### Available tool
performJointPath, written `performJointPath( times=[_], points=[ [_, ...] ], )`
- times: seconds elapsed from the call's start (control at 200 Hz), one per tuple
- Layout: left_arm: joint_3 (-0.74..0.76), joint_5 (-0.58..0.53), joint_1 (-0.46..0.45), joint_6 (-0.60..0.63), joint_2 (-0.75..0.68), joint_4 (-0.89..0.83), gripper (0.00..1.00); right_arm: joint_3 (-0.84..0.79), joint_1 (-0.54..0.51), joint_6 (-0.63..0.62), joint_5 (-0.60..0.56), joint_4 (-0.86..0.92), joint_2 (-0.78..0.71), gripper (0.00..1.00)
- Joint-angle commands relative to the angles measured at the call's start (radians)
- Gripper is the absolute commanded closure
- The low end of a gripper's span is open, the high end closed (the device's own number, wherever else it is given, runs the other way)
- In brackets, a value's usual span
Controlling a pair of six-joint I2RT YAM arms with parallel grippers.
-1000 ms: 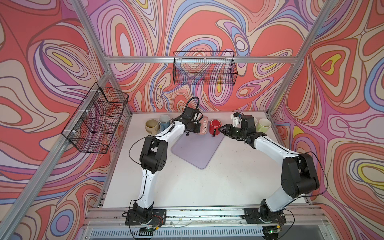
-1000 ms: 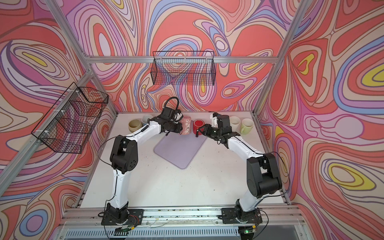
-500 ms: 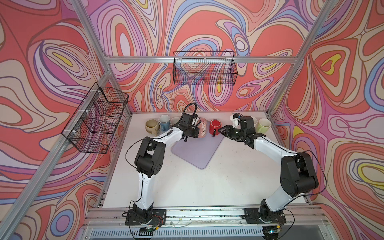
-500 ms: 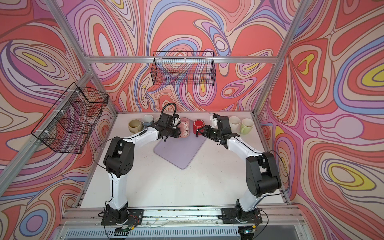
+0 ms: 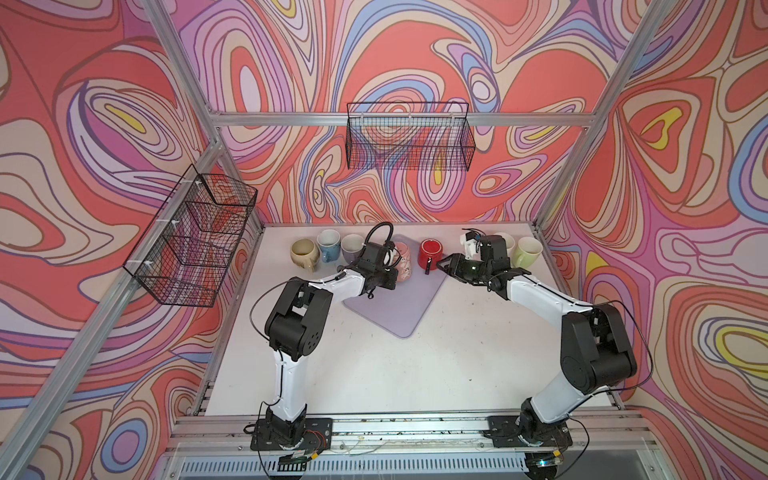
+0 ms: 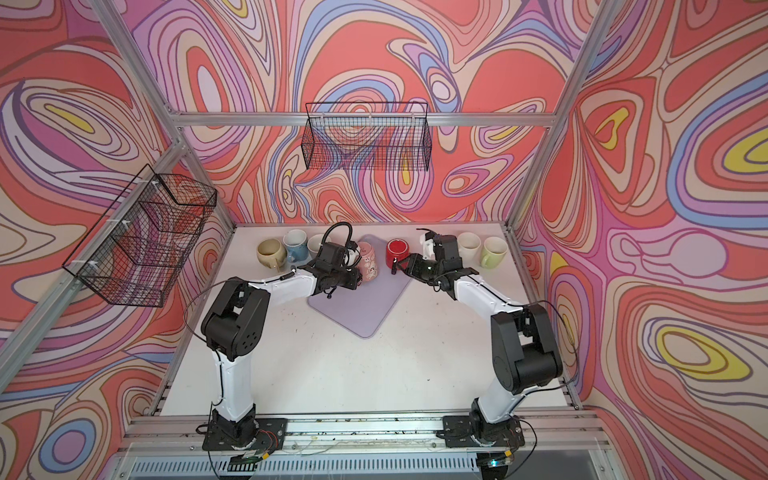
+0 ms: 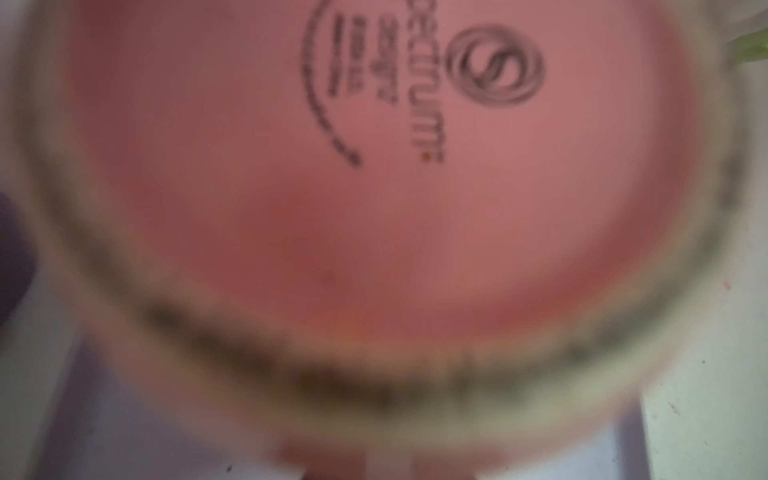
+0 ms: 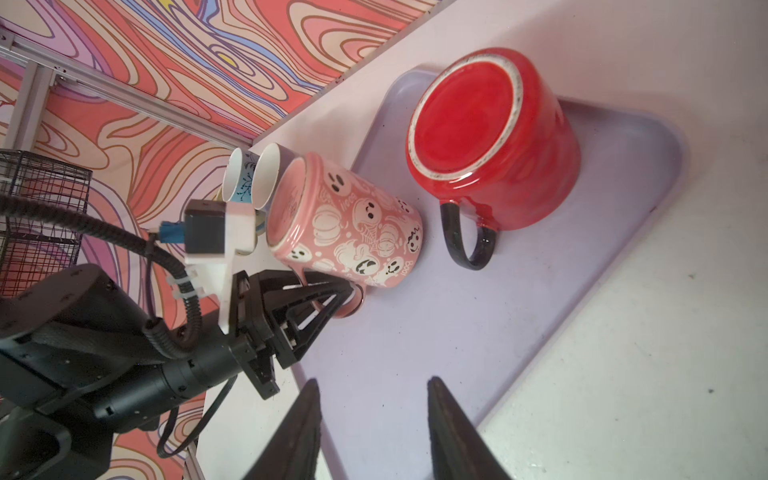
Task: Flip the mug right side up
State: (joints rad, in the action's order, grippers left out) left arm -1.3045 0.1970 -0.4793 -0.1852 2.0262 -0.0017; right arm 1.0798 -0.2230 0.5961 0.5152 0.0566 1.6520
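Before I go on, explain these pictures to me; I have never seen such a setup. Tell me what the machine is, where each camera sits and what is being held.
Two robot arms, the left arm and the right arm, are bolted to a white table. Both top views look down from above. The other two pictures come from cameras on the wrists. On a lilac mat are a pink mug and a red mug, both bottom up. The left gripper is shut on the pink mug's handle, and its camera shows only that mug's blurred base. The right gripper is open and empty, near the red mug. More mugs stand mouth up along the back, such as a beige mug.
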Motion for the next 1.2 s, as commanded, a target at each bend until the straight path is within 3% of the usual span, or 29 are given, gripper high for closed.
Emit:
performJointPath(
  times=[0.0,0.376,1.197],
  points=[
    [0.047,-0.004,-0.006,-0.046,-0.019,0.025,0.78,-0.017,0.006,-0.010,-0.008,0.002,-0.001,0.57],
    [0.091,-0.033,-0.021,-0.056,-0.029,0.043,0.55,-0.036,0.007,-0.004,-0.011,-0.008,-0.015,0.57],
    [0.073,-0.173,-0.040,0.042,-0.077,-0.034,0.54,-0.041,0.006,0.004,-0.012,-0.019,-0.014,0.57]
  ],
)
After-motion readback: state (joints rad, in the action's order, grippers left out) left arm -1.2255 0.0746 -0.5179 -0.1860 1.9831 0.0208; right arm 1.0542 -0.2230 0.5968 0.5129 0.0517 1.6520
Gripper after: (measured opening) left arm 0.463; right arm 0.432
